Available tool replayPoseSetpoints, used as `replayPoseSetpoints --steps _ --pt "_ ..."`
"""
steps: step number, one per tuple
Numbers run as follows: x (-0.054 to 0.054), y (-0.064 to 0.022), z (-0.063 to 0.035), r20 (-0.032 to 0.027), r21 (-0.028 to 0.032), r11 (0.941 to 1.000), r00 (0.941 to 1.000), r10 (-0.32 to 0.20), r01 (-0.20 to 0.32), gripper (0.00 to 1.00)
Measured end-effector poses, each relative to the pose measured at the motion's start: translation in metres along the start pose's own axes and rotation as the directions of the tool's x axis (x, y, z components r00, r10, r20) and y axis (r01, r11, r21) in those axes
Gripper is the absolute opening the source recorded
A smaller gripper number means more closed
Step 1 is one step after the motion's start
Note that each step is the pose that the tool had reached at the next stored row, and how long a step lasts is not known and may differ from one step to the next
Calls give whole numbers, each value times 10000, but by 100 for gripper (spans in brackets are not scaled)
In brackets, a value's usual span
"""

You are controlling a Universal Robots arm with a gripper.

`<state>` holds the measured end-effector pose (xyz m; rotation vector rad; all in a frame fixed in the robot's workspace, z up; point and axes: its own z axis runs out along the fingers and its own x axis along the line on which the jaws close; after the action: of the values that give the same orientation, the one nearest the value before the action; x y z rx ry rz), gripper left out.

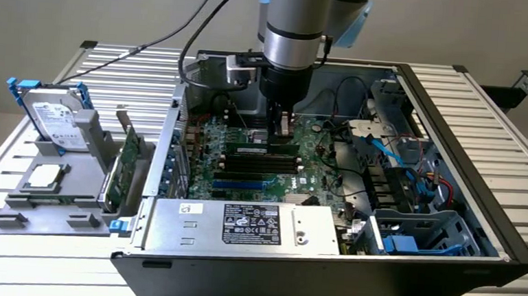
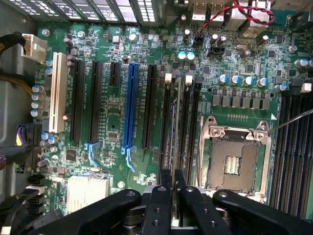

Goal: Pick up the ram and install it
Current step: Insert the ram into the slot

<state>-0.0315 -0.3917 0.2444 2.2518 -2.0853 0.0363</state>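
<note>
The ram (image 1: 262, 148) is a thin green stick standing on edge at the front bank of black memory slots (image 1: 261, 164) on the motherboard inside the open computer case (image 1: 329, 283). My gripper (image 1: 281, 131) reaches straight down from the arm, with its fingers closed on the stick's top edge near the middle. In the wrist view the ram (image 2: 176, 127) appears edge-on between two black slots, running away from my black fingers (image 2: 157, 205), with white slot latches (image 2: 189, 79) at its far end. Whether the stick is fully seated cannot be told.
Beside the case, at the exterior view's left, a grey stand holds a silver hard drive with blue rails (image 1: 55, 116), a wider green expansion card (image 1: 128, 159) and a processor chip (image 1: 45, 175). A power supply (image 1: 241, 224) sits in front of the slots. The empty CPU socket (image 2: 235, 157) and cables (image 1: 401, 156) lie close by.
</note>
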Motion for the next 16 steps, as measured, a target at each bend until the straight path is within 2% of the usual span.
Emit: replayPoseSetpoints --steps 6,16 --pt "23 0 83 -11 -18 10000 10000 0 0 14" --pt "43 0 91 -14 -28 10000 10000 -1 1 14"
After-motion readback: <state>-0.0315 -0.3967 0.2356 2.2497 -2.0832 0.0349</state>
